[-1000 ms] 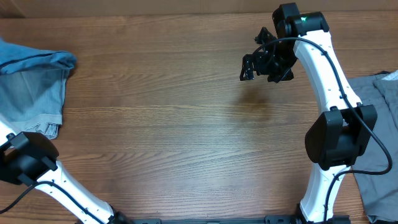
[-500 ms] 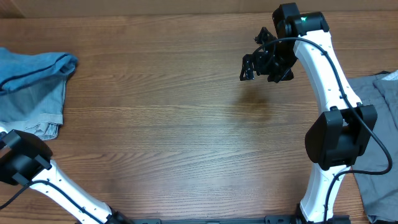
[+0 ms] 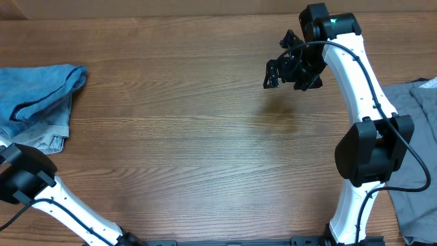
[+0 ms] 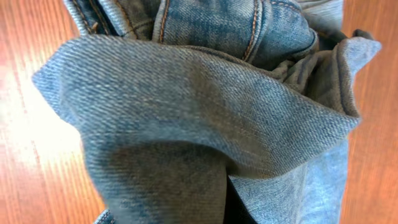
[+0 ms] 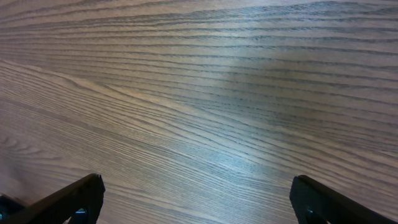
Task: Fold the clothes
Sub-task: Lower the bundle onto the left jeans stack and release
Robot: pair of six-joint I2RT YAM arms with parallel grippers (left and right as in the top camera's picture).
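Observation:
The light-blue denim jeans (image 3: 37,102) lie bunched at the table's left edge. In the left wrist view the jeans (image 4: 199,112) fill the frame in a thick fold, with stitched seams at the top. They hide my left gripper's fingers, and the cloth hangs right at the jaws. In the overhead view only the left arm's links (image 3: 24,171) show, and the gripper is out of frame. My right gripper (image 3: 273,74) is open and empty over bare wood at the back right. Its two fingertips (image 5: 196,193) are wide apart. Grey trousers (image 3: 420,109) lie at the right edge.
The wooden table (image 3: 205,137) spans the overhead view. The right arm's white links (image 3: 355,75) rise along the right side, next to the grey trousers.
The jeans have shifted down and inward at the left edge and their upper layer has been drawn down over the rest in a fold. The left arm's link moved slightly. The right arm has not moved.

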